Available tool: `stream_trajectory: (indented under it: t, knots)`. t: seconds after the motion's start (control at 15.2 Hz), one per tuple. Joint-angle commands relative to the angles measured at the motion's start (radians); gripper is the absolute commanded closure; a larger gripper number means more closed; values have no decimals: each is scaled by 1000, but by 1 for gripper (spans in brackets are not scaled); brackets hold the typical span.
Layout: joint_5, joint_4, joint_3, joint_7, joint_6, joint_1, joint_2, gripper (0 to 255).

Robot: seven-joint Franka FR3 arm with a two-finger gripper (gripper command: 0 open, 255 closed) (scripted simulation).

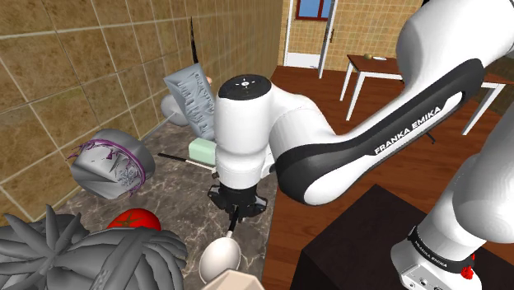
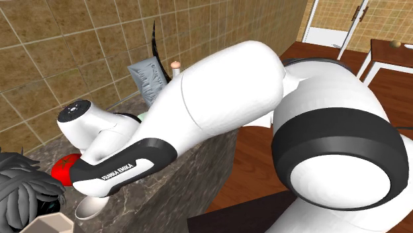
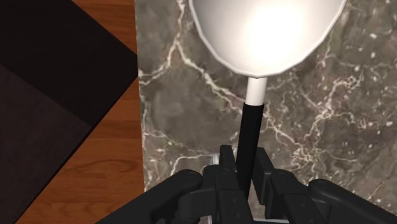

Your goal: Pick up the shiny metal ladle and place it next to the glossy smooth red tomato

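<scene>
Looks like the grab is done: the black two-finger gripper (image 3: 245,170) is pinched tight on the thin black handle of the white-bowled glossy ladle (image 3: 267,32). The ladle is over the dark marble worktop (image 3: 191,95), right by its edge above the wooden floor (image 3: 95,184). Can't tell if it's clear of the stone. Next I'd guess lift, carry inward to the shiny round red tomato (image 1: 136,219), and set it down just beside without nudging it.
</scene>
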Motion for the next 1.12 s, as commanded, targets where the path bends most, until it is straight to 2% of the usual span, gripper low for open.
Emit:
stream_trajectory:
  t: [0.0,0.46,0.99,1.06]
  knots:
    - [-26,-11,-2,19,24,2,22,255]
    - [-133,-43,-23,102,105,21,109,255]
    - [-133,-43,-24,102,105,22,109,255]
    - [-133,-43,-24,102,105,22,109,0]
